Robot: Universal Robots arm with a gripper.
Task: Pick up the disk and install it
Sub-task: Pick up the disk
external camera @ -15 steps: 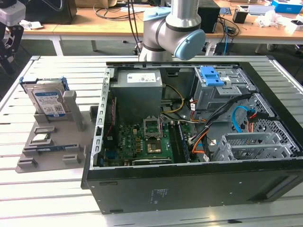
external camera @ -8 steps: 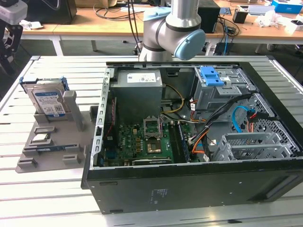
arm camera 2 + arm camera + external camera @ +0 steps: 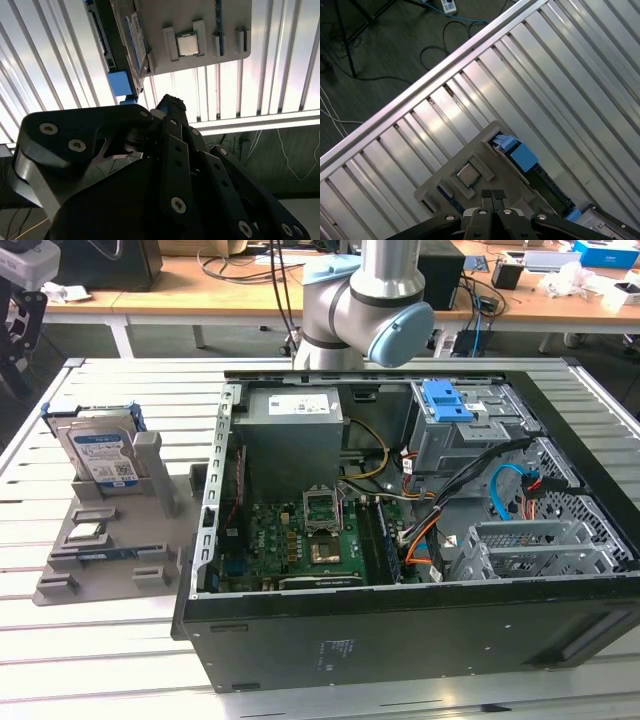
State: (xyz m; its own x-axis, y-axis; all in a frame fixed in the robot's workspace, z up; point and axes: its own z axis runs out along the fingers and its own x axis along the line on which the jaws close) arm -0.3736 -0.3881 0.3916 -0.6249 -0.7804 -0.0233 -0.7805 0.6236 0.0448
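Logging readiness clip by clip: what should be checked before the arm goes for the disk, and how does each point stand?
1. Disk upright in its holder: ok.
2. Gripper empty: ok, nothing between its fingertips.
3. Jaws open for a grasp: not ok, they are shut.
4. Gripper at the disk: not ok, it hangs above the holder by the chip, apart from the disk.
5. Case open: ok, its inside is exposed.
6. Drive cage free to take the disk: cannot tell, its inside is hidden.
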